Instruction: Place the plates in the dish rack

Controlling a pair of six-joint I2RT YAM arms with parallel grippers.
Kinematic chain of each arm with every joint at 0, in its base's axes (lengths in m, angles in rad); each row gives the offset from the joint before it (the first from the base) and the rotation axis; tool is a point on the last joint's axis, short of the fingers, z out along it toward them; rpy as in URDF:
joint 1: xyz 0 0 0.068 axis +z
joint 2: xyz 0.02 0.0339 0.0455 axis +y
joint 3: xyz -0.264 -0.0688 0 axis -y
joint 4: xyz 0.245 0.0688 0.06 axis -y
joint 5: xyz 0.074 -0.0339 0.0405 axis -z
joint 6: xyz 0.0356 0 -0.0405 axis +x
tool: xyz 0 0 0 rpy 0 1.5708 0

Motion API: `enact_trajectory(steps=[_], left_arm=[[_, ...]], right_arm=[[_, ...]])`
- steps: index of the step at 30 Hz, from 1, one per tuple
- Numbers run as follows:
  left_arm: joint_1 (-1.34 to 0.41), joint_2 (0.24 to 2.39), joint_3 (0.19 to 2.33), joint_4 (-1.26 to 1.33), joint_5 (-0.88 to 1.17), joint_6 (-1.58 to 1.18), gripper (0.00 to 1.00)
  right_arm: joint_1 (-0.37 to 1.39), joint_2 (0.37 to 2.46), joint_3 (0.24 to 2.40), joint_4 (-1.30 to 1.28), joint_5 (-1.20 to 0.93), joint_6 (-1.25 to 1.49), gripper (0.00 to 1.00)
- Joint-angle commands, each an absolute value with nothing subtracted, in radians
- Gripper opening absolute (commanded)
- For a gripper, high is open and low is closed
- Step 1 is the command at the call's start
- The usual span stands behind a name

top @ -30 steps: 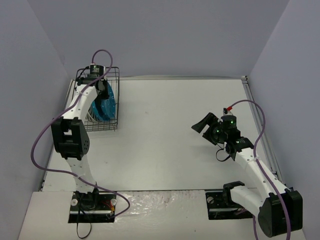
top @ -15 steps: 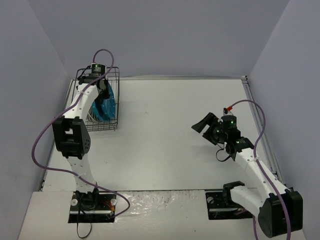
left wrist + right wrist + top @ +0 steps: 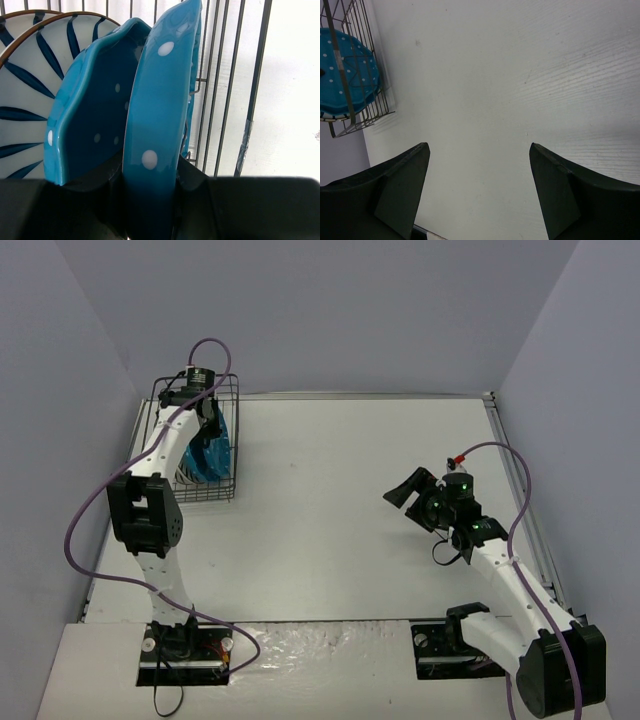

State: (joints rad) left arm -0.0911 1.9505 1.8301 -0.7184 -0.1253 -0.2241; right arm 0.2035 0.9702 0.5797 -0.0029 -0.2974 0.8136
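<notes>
The black wire dish rack [image 3: 228,440] stands at the table's far left. My left gripper [image 3: 208,426] reaches down into it and is shut on a teal-blue dotted plate [image 3: 157,115], held upright and edge-on between the fingers [image 3: 197,182]. A second teal plate [image 3: 95,115] leans just left of it. Behind that stand two white plates with dark stripes [image 3: 27,105]. The rack's wires [image 3: 227,90] rise to the right of the held plate. My right gripper [image 3: 408,490] hovers open over bare table at the right, nothing between its jaws [image 3: 479,146].
The right wrist view shows the dish rack [image 3: 357,107] far off with a teal plate [image 3: 345,70] inside. Grey walls enclose the table on three sides. A raised rail [image 3: 520,480] runs along the table's right edge.
My left wrist has shifted slightly to the right over the rack, still holding the teal plate. The right arm has barely moved.
</notes>
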Motion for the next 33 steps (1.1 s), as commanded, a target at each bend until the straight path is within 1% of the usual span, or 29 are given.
enact_trajectory(steps=[1, 11, 19, 33], left_arm=[[-0.078, 1.907, 1.908, -0.713, -0.259, -0.202, 0.00], [-0.084, 1.917, 1.908, -0.715, -0.266, -0.188, 0.00], [-0.112, 1.948, 1.921, -0.736, -0.339, -0.166, 0.00], [-0.125, 1.959, 1.899, -0.735, -0.346, -0.169, 0.00]], right_arm=[[0.204, 0.945, 0.589, 0.055, -0.322, 0.818, 0.77], [0.205, 0.948, 0.586, 0.055, -0.323, 0.818, 0.77], [0.204, 0.944, 0.580, 0.055, -0.322, 0.817, 0.78], [0.204, 0.936, 0.565, 0.056, -0.321, 0.817, 0.78]])
